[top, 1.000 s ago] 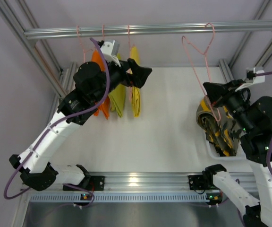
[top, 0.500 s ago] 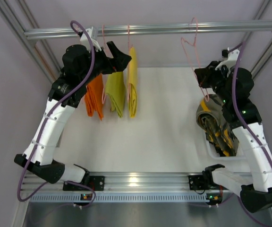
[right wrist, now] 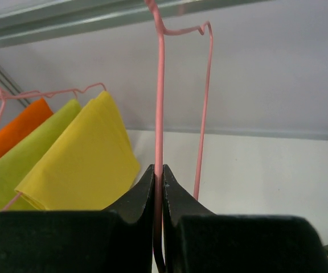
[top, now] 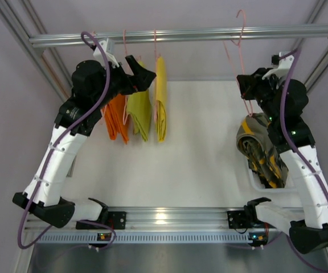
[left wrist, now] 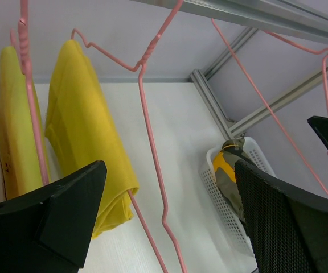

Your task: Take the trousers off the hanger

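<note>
Trousers [top: 255, 142] are found heaped in the white basket [top: 259, 183], off the hanger [right wrist: 160, 102], which is now carried higher, bare, to the rail [top: 181, 35], pinched in the closed jaws of the right gripper [right wrist: 158, 170]; jaws of the left gripper [left wrist: 171, 168] are held apart, empty; removal is judged done.

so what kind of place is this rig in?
Likely a lab test cell: bare aluminium frame serving as clothes rail, plain white table, and the hanger held by the right end effector.
</note>
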Tool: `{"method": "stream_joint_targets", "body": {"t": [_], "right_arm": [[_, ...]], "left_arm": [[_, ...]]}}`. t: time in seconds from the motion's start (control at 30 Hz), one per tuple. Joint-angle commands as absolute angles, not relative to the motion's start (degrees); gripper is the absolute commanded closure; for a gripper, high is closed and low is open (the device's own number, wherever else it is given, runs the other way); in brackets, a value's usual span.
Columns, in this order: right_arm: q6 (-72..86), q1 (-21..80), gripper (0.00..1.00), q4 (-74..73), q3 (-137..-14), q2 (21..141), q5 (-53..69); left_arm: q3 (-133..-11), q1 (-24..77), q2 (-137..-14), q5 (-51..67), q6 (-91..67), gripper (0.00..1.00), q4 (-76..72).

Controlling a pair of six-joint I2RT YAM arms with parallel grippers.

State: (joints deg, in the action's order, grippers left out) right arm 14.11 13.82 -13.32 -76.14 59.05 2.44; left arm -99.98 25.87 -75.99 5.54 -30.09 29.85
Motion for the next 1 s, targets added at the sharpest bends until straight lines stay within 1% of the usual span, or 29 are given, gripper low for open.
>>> {"method": "stream_joint_targets", "body": {"t": [0.0,0.17,0.2,0.37,0.4,0.43,0.47,0.5,0.57,0.6,0.67,0.7,0.73,0.83,0.93,0.97], "right_arm": [[13.88,13.10,1.00,-12.66,-79.01,62.66,1.14],[15.20,13.18,1.00,-13.09,-76.73,64.42,1.32],[15.38,13.10,1.00,-13.01,-75.95,63.90,1.23],[16.35,13.10,1.00,-12.48,-70.41,61.00,3.24],[16.43,13.10,0.98,-12.57,-69.44,60.13,3.86],[16.35,13.10,0.89,-12.57,-69.00,59.68,4.82],[16.09,13.10,0.79,-12.66,-68.73,59.16,6.14],[16.08,13.10,0.55,-13.00,-68.38,58.63,6.33],[15.82,13.10,0.35,-13.18,-67.33,56.52,6.50],[15.82,13.18,0.22,-13.44,-66.89,54.69,6.42],[14.16,13.10,0.07,-15.02,-66.88,52.66,6.42],[13.28,13.10,0.02,-16.68,-66.62,49.86,6.33],[12.49,13.10,0.01,-17.66,-66.80,48.53,5.81],[7.67,13.10,0.01,-21.60,-67.15,42.29,5.98],[2.05,13.10,0.00,-25.04,-67.50,36.93,5.46],[0.98,13.10,0.01,-27.49,-67.41,34.74,4.84]], "left_arm": [[-100.45,25.05,-73.92,3.62,-29.27,0.01,28.82],[-101.16,21.80,-73.04,0.18,-25.85,0.01,33.30],[-101.86,21.62,-72.95,-2.09,-23.49,0.01,34.44],[-100.37,21.36,-70.58,-5.36,-19.07,0.01,36.21],[-100.20,21.36,-69.71,-5.71,-18.90,0.01,36.56],[-100.20,21.36,-69.52,-5.89,-18.72,0.01,37.08],[-100.37,21.36,-69.35,-5.37,-18.02,0.01,37.61],[-100.46,21.36,-69.08,-5.01,-17.15,0.01,39.01],[-99.06,21.27,-68.21,-5.71,-15.30,0.01,39.37],[-98.53,21.18,-67.07,-5.89,-12.51,0.01,39.46],[-97.12,20.83,-64.97,-5.80,-8.20,0.01,40.42],[-96.51,20.48,-63.99,-5.02,-6.52,0.01,40.69],[-95.81,20.22,-63.03,-4.84,-5.63,0.01,40.87],[-93.00,17.85,-58.55,-4.74,-2.56,0.01,42.36],[-86.59,14.16,-52.14,-9.30,-0.44,0.01,41.75],[-84.75,13.02,-50.90,-12.54,-0.53,0.01,41.40]]}}
